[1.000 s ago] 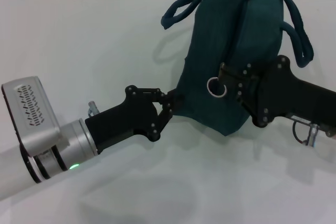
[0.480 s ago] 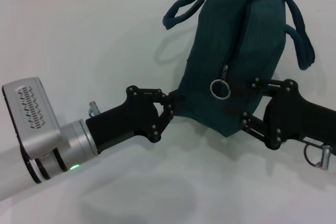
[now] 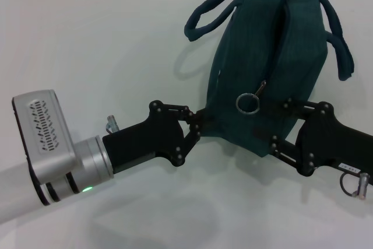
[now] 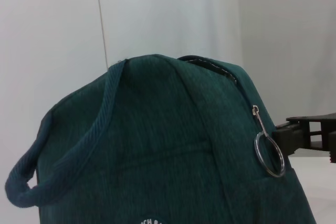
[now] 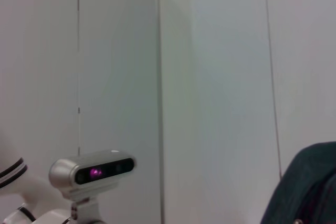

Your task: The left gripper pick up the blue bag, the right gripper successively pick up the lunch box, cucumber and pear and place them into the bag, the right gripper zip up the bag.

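Observation:
The blue bag (image 3: 268, 56) stands on the white table (image 3: 105, 45), tilted, its two handles drooping at either side. My left gripper (image 3: 201, 127) is shut on the bag's lower left edge. A metal zip ring (image 3: 247, 103) dangles on the bag's front, by the zipper line. My right gripper (image 3: 271, 124) is open at the bag's lower right, a short way from the ring. The left wrist view shows the bag (image 4: 157, 145), the ring (image 4: 269, 153) and the right gripper's fingers (image 4: 310, 132) beside it. Lunch box, cucumber and pear are out of view.
The right wrist view looks at white wall panels, the left arm's wrist camera (image 5: 92, 171) and a corner of the bag (image 5: 310, 187). The bag's shadow falls on the table behind it.
My right gripper let go of the zip ring, opened and drew back toward the right. The ring now swings free. The left gripper and bag shifted slightly right.

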Controlling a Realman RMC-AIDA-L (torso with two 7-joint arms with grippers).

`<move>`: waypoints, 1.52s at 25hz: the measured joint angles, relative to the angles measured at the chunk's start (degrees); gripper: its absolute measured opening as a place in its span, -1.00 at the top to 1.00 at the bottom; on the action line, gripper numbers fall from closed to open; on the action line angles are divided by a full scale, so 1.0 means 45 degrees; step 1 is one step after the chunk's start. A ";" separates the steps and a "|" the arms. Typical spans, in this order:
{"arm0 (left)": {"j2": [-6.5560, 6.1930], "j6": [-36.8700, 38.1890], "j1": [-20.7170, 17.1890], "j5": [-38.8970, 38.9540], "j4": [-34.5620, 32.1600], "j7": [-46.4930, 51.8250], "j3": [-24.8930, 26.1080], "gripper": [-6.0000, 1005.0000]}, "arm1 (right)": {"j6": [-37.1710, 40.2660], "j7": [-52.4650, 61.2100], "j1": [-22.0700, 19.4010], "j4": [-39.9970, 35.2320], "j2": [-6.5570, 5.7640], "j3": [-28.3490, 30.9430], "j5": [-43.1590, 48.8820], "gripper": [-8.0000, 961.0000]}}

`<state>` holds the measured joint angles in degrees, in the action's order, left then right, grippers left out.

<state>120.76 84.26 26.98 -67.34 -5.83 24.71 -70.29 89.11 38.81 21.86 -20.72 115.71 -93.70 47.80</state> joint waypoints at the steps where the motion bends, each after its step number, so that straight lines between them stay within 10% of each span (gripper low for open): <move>1: 0.0000 0.0002 0.0001 -0.0006 0.0001 -0.0028 -0.0002 0.88 | -0.0021 0.0071 -0.0037 0.0000 -0.0004 0.0024 -0.0030 0.11; 38: -0.0001 0.0163 0.0216 0.0068 0.0012 -0.0061 -0.0864 0.88 | -0.0622 0.2272 0.0104 -0.0153 -0.0167 0.0323 0.1466 0.21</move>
<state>120.76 85.00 27.95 -67.03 -5.78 24.43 -74.18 86.31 49.04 22.33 -21.41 114.96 -92.25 54.39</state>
